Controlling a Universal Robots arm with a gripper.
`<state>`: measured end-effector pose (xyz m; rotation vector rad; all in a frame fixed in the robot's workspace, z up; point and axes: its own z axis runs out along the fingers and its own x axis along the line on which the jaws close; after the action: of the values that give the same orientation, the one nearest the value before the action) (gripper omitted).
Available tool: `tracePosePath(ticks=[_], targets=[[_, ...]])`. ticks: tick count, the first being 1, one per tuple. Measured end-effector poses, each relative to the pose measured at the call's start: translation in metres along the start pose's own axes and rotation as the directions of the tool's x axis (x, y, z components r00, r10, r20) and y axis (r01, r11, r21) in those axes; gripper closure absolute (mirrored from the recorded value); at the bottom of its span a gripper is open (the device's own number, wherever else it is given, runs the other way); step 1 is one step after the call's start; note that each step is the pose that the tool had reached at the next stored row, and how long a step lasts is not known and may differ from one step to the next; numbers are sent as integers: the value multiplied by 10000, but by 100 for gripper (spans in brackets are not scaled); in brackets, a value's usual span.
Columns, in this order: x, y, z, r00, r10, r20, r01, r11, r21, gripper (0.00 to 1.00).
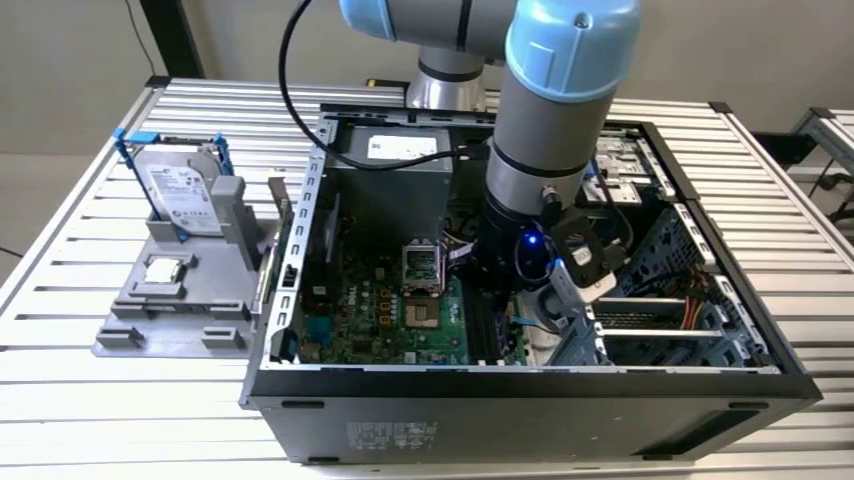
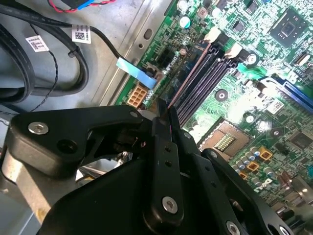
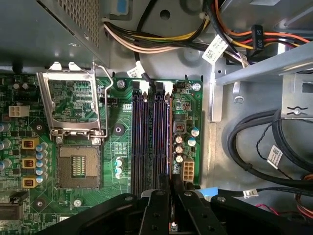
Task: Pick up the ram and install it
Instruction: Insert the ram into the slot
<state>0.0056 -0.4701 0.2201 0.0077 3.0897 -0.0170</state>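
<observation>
In the exterior view the arm reaches down into the open computer case (image 1: 307, 290), its gripper (image 1: 514, 285) low over the motherboard (image 1: 387, 320). In the second wrist view the fingers (image 2: 164, 147) are pinched nearly together on the ram (image 2: 168, 113), a thin edge-on board aimed at the memory slots (image 2: 200, 81) toward one o'clock. In the first wrist view the gripped ram (image 3: 171, 188) stands over the slots (image 3: 149, 142), the open processor socket (image 3: 78, 166) at nine o'clock.

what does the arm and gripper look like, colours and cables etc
The arm is silver-grey tubing with light blue joint caps. A black cable runs along it, and a small blue light glows on the black wrist section. The gripper is matte black, with flat angular linkage plates joined by silver screws and pivot pins, narrowing to slim fingers.
</observation>
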Motion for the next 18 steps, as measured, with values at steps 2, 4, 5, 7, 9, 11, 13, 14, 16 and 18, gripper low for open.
tracePosePath(ticks=[2,4,5,7,9,11,13,14,16,18], targets=[[-1,-1,-17,10000,3,-25,-3,10000,18,100],[-2,-1,-44,10000,2,-62,-2,10000,50,100],[-3,-1,-59,10000,2,-80,-1,10000,65,100],[-4,-1,-91,9999,1,-101,0,10000,98,100],[-6,-1,-104,9999,2,-110,0,9999,126,100],[-5,-1,-104,9999,45,-112,-43,9999,137,100],[-4,-1,-96,9998,138,-112,-136,9998,143,100],[-4,0,-92,9998,191,-113,-190,9997,151,100],[-3,2,-85,9996,258,-114,-257,9995,157,100],[-3,13,-69,9995,281,-114,-279,9995,161,100]])
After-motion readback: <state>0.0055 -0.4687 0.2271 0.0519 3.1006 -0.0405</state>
